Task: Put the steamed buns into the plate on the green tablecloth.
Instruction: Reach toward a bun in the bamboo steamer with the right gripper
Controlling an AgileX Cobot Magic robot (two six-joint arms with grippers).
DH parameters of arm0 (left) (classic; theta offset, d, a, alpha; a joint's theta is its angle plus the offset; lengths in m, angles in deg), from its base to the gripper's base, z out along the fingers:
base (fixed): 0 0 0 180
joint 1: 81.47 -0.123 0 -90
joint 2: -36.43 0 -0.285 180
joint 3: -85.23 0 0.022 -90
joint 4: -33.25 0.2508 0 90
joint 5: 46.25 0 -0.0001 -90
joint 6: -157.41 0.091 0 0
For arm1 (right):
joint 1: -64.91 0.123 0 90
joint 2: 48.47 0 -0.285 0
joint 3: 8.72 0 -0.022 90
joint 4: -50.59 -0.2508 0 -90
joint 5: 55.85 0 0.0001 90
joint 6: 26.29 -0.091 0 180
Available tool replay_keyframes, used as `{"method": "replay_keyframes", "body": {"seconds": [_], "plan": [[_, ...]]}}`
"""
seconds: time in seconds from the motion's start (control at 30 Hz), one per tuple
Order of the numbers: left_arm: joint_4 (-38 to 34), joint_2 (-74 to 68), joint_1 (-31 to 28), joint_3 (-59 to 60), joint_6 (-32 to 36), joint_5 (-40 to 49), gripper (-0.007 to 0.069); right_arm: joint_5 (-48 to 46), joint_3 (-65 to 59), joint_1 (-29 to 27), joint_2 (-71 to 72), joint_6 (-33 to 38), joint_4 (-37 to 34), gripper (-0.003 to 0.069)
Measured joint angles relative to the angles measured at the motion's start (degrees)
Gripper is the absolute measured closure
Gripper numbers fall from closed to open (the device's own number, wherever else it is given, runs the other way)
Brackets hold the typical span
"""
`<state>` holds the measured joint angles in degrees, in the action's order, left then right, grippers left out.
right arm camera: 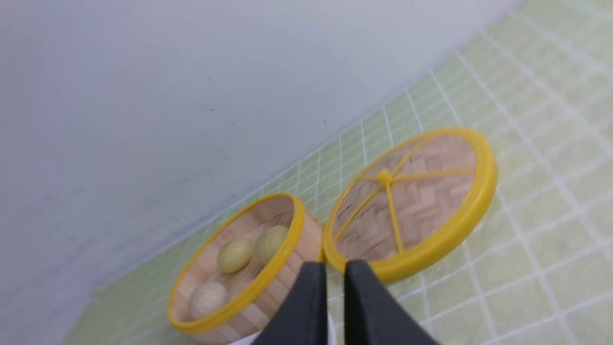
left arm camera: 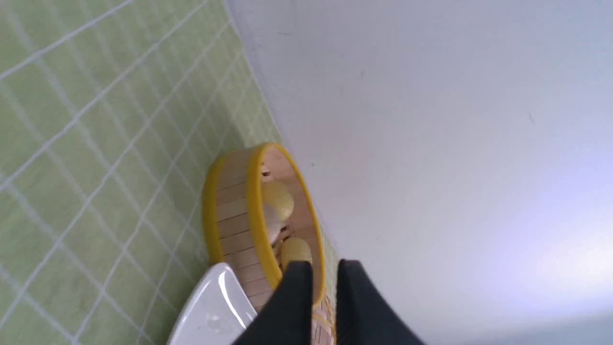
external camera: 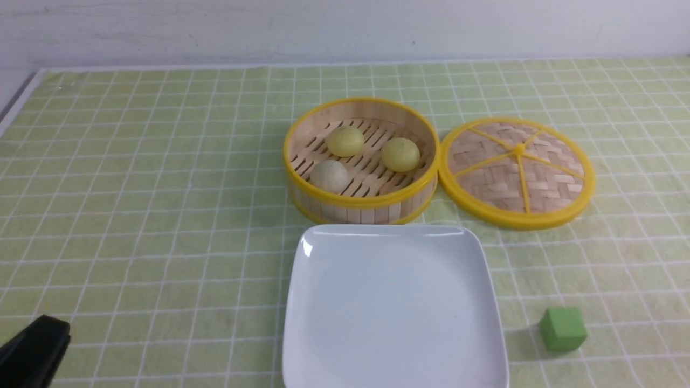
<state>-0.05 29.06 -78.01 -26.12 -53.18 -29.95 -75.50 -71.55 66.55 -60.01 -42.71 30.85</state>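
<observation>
Three steamed buns lie in an open bamboo steamer (external camera: 362, 203): two pale yellow buns (external camera: 345, 140) (external camera: 400, 154) and a greyish-beige bun (external camera: 329, 176). In front of the steamer sits the white square plate (external camera: 393, 307), empty, on the green tablecloth (external camera: 161, 188). My left gripper (left arm camera: 324, 266) shows at the front left corner (external camera: 51, 331), far from the steamer, fingers close together with nothing between them. My right gripper (right arm camera: 335, 266) is out of the front view; its fingers also stand close together and hold nothing, with the steamer (right arm camera: 268, 282) and buns (right arm camera: 235, 254) ahead.
The steamer's round woven lid (external camera: 517, 172) with a yellow rim lies flat to the right of the steamer, touching it. A green cube (external camera: 563, 329) sits right of the plate near the front. A white wall runs along the table's far edge.
</observation>
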Motion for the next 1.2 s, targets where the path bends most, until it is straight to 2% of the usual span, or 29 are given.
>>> {"method": "replay_keyframes", "body": {"seconds": [0.07,0.1,0.17,0.23,0.3,0.37,0.4,0.43,0.47,0.5,0.53,0.57,0.6,0.67,0.8,0.93,0.97,1.0,1.03,1.1,1.2], "plan": [[1.07,-0.80,0.00,-2.53,2.19,1.70,0.0586,-2.95,3.58,0.00,-2.97,0.85,2.81,0.0647],[3.64,-4.64,0.00,-7.34,5.99,8.42,0.0618,-10.40,9.35,0.00,-10.12,0.11,7.12,0.0666],[6.52,-10.63,0.00,-12.44,8.11,15.85,0.0622,-19.39,15.61,0.00,-19.13,-2.41,11.44,0.0667],[9.58,-17.80,0.00,-15.68,9.06,23.73,0.0622,-27.48,21.12,0.00,-28.81,-2.74,13.72,0.0667],[13.07,-26.75,0.00,-18.69,10.25,31.15,0.0622,-33.32,26.56,0.00,-40.00,0.27,14.11,0.0666],[16.36,-34.14,0.00,-21.00,12.95,35.65,0.0622,-35.71,30.57,0.00,-49.04,7.41,9.50,0.0664],[16.60,-34.82,0.00,-21.35,13.27,36.17,0.0622,-35.96,30.92,0.00,-49.89,8.30,8.75,0.0664],[17.92,-39.82,0.00,-22.35,15.95,37.38,0.0622,-36.53,33.37,0.37,-55.65,15.09,1.83,0.0661],[18.28,-41.98,0.00,-22.90,17.22,37.45,0.0622,-36.87,35.19,1.10,-59.51,20.17,-2.99,0.0658],[18.37,-42.99,0.00,-22.99,17.83,37.45,0.0622,-36.96,35.96,1.49,-61.04,22.20,-3.92,0.0657],[18.38,-46.01,0.00,-23.50,19.68,37.36,0.0622,-37.75,39.37,3.51,-66.80,29.47,-10.70,0.0651],[18.31,-46.39,0.00,-23.59,19.92,37.24,0.0621,-37.89,39.83,3.82,-67.50,30.22,-11.41,0.0650],[17.72,-48.87,0.00,-23.64,21.52,36.69,0.0615,-38.02,43.31,6.02,-72.14,34.47,-15.68,0.0640],[17.35,-50.67,0.00,-23.64,22.48,36.41,0.0606,-37.89,49.07,9.22,-78.23,37.18,-17.33,0.0620],[17.04,-52.01,0.00,-23.64,22.76,35.67,0.0575,-37.58,60.37,13.92,-88.38,37.83,-15.50,0.0568],[16.83,-52.07,0.00,-23.76,22.76,34.65,0.0491,-37.62,77.02,17.66,-102.15,34.36,-8.91,0.0455],[16.77,-52.07,0.00,-23.75,22.76,34.65,0.0486,-37.72,77.77,17.76,-102.76,34.08,-8.13,0.0443],[16.71,-52.07,0.00,-23.82,22.33,34.60,0.0445,-38.16,84.57,18.63,-108.08,31.57,-5.15,0.0396],[16.64,-52.07,0.00,-23.89,22.32,34.51,0.0434,-38.24,85.31,18.72,-108.08,31.30,-4.75,0.0391],[16.46,-52.07,0.00,-23.92,22.04,34.46,0.0377,-39.10,94.12,19.54,-115.30,28.82,-0.57,0.0330],[16.46,-52.07,0.00,-23.92,21.92,34.46,0.0319,-39.43,105.47,20.22,-123.88,26.13,3.75,0.0286]]}}
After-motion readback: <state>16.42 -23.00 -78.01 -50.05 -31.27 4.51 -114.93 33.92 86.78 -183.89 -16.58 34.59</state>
